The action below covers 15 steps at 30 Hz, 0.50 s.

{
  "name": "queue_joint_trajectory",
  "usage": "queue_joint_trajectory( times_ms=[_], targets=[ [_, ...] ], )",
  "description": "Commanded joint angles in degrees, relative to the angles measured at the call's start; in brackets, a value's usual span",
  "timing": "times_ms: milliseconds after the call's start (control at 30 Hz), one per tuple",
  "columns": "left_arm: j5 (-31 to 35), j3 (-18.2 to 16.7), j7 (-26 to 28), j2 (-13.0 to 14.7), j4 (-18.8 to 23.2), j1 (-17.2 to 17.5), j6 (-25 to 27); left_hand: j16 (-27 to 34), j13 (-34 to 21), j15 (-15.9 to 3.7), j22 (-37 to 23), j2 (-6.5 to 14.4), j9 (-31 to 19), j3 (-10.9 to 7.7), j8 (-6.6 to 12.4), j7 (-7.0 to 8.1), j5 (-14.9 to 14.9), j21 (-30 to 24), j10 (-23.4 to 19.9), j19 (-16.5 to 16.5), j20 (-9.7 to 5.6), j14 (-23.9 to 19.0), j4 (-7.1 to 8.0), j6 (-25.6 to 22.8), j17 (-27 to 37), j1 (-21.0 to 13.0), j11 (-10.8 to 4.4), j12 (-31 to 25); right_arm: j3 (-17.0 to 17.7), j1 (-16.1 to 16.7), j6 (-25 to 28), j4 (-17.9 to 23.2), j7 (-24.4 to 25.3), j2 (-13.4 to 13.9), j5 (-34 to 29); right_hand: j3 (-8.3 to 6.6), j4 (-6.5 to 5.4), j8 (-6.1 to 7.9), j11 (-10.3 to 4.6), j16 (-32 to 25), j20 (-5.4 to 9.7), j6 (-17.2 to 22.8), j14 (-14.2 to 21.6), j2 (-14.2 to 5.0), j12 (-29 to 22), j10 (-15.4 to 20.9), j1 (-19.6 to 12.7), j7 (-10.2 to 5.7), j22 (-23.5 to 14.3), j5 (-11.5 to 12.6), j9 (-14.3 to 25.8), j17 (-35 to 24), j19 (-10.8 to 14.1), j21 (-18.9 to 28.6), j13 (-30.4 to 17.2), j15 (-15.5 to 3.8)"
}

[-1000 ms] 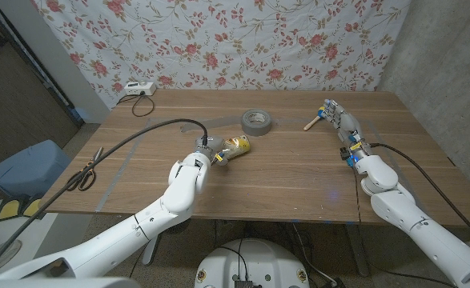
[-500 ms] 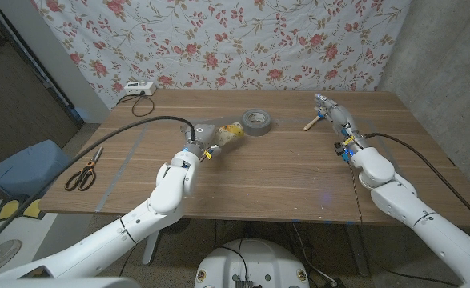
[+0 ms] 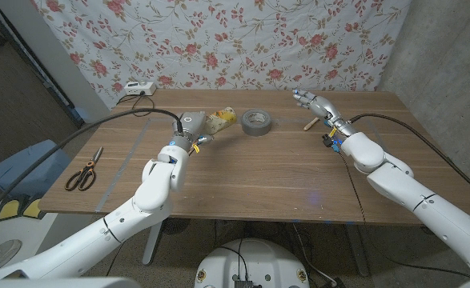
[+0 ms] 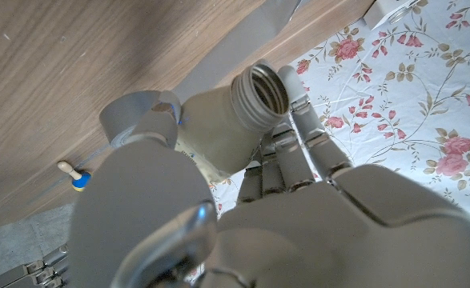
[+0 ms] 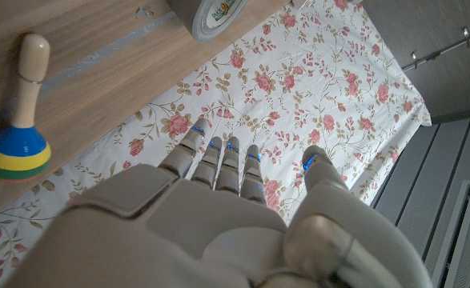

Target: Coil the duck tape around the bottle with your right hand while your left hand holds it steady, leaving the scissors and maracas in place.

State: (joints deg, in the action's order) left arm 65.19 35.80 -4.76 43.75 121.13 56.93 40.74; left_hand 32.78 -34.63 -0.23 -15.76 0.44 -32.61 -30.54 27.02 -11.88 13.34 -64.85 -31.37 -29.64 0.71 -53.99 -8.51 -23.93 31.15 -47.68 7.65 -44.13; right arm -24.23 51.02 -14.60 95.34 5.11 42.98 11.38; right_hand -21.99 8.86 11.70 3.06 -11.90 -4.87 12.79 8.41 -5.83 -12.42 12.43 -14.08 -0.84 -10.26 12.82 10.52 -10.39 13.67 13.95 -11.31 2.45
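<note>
Your left hand (image 3: 193, 126) grips the bottle (image 3: 219, 120) and holds it lifted off the table (image 3: 259, 172), neck pointing away from the tape (image 3: 256, 121), which lies flat just beside it toward the table's far middle. In the left wrist view the bottle (image 4: 233, 120) shows an open, capless mouth with the fingers (image 4: 299, 140) wrapped round its body; the tape (image 4: 134, 116) is partly cut off behind the hand. Your right hand (image 3: 319, 106) is held above the far right of the table with fingers spread and nothing in them, near the maraca (image 3: 310, 122). In the right wrist view that hand (image 5: 218, 208) reaches toward the floral cloth, with the maraca (image 5: 18, 120) lying on the wood and only a slice of the tape (image 5: 210, 14) at the frame's edge. You have wide bare wood across the near half and between the tape and the maraca. The scissors (image 3: 83, 170) lie close to the left edge, well apart from everything else. The bottle's label is too small to read. Since a second ago your left hand has carried the bottle up and farther from you, and your right hand has swung inward past the maraca toward the tape; scissors, maraca and tape lie as they did.
</note>
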Motion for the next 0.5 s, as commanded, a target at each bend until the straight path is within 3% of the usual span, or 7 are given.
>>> queue_joint_trajectory(
  times_ms=[33,500],
  targets=[
    [-3.8,-4.6,2.7,2.3,3.8,2.5,0.2,-0.3,-0.9,-12.29,0.0,9.9,-0.2,-5.71,13.95,9.64,0.4,-0.6,-14.6,0.4,-0.11,-7.6,6.08,-9.4,0.5,-9.3,-14.69,-0.7,-4.8,-5.4,7.1,1.7,-3.6,0.9,-10.0,-0.05,0.51,-0.12,-0.2,-0.3,-0.41,-0.1,0.5,0.05,0.0,0.1,-0.9,-0.47,-0.1,-0.3,0.2,-0.2,0.3,-0.1,-0.3,0.19],
    [-10.5,-7.9,6.6,3.6,5.4,4.3,0.5,-0.6,-2.8,-12.26,0.5,9.9,-0.1,-5.34,14.19,9.57,0.7,-1.6,-14.4,1.0,-0.1,-8.0,6.25,-9.6,1.7,-9.5,-14.97,-1.7,-11.4,-12.8,11.5,0.3,-6.5,-0.8,-20.5,-0.49,0.98,-0.31,-0.59,0.2,-0.47,-0.5,-0.5,0.36,0.5,-0.7,-2.4,-0.73,-0.2,-0.8,0.2,-0.3,0.1,-0.5,-0.3,-0.27]
  ],
)
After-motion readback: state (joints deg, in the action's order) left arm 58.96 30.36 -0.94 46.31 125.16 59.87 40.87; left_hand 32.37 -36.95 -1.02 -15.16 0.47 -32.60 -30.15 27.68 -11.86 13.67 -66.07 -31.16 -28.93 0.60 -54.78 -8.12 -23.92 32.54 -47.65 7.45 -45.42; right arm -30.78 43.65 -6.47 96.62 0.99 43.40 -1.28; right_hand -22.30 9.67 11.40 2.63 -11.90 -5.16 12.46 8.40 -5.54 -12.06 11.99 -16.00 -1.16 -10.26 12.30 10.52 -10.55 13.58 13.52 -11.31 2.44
